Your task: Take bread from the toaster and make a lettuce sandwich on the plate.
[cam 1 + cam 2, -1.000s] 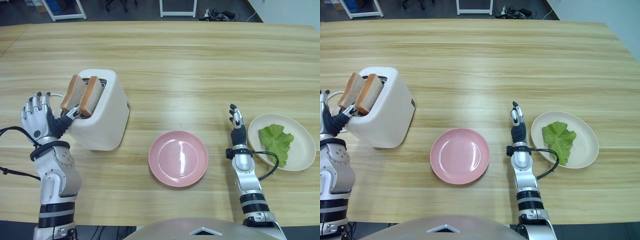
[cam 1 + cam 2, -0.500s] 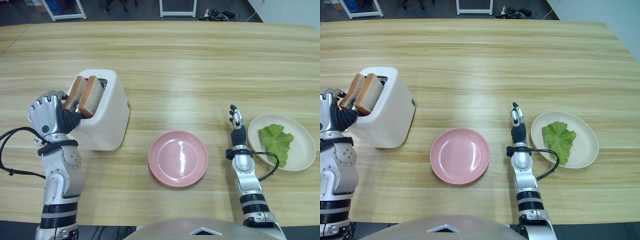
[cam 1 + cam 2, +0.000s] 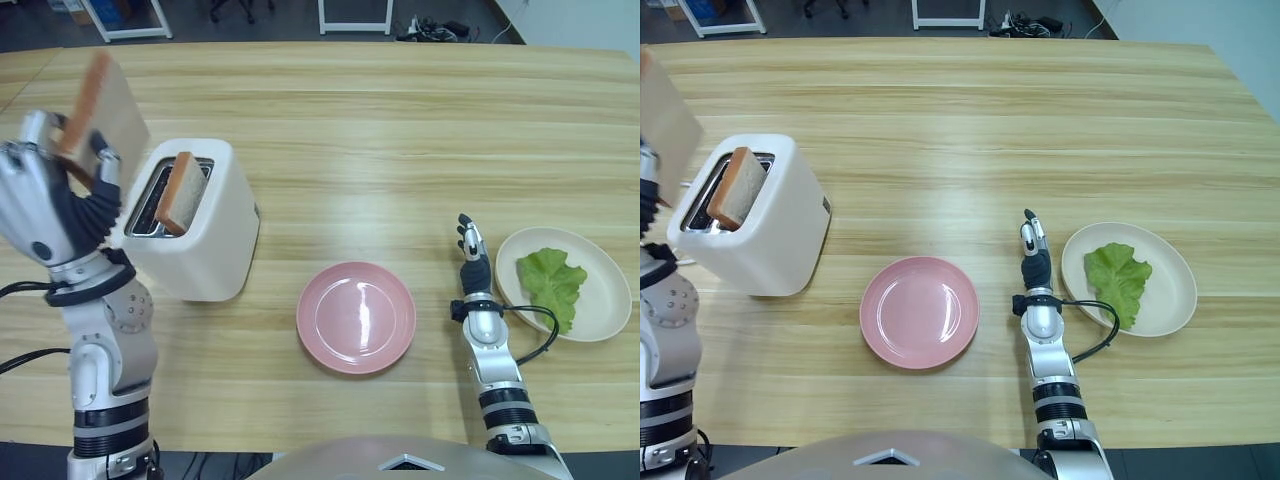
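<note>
Bread slice [image 3: 104, 98] gripped by left robot hand [image 3: 52, 205]; outside toaster [image 3: 216, 232].

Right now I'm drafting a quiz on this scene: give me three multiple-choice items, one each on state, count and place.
1. The left hand is: A open; B shut on a bread slice; C curled, holding nothing.
2. Slices standing in the toaster: A none; B one; C two.
3. The lettuce lies: A in the toaster; B on the cream plate; C in the left hand.
Answers: B, its fingers clasp the bread slice above the toaster; B, a single slice stands in a slot; B, the leaf rests on that plate.
</note>
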